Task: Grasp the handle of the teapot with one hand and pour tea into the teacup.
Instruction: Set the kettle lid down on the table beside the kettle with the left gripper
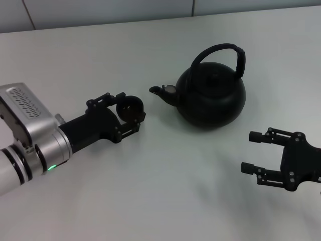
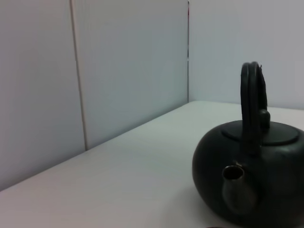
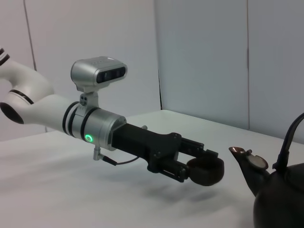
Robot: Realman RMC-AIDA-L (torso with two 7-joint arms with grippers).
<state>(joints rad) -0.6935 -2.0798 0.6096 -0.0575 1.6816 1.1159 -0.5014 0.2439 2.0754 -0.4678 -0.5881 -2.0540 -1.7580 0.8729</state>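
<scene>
The matte black teapot (image 1: 213,98) stands on the white table, its spout (image 1: 159,91) pointing to the left. Its arched handle (image 1: 223,50) stands upright over the lid. My left gripper (image 1: 133,111) is shut on the small dark teacup (image 1: 128,106) and holds it just left of the spout, a little above the table; this shows in the right wrist view too, gripper (image 3: 202,167) and teacup (image 3: 208,172). The left wrist view shows the teapot (image 2: 256,185) and handle (image 2: 251,104) close ahead. My right gripper (image 1: 249,151) is open and empty, in front of the teapot to its right.
The white table (image 1: 165,201) runs back to a pale panelled wall (image 1: 100,10). In the right wrist view the teapot's spout (image 3: 243,159) is close to the held cup.
</scene>
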